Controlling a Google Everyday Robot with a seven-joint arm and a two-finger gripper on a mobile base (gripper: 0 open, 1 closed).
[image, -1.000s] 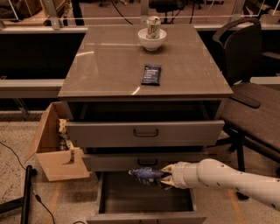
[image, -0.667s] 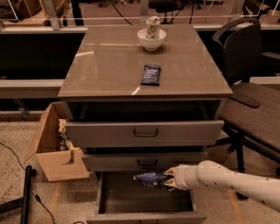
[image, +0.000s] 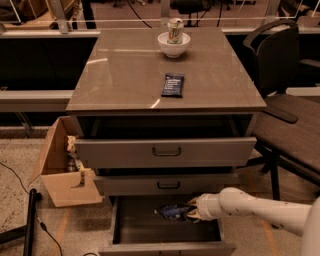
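blue bag (image: 171, 212) pinched by claw (image: 190, 210) over open bottom drawer (image: 145, 230), under middle drawer (image: 135, 185).

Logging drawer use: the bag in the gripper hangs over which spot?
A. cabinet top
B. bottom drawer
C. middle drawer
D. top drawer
B: the gripper holds the blue bag above the inside of the pulled-out bottom drawer, below the middle drawer.

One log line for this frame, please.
gripper holds blue bag | above open bottom drawer | cabinet top: bowl, can, dark packet
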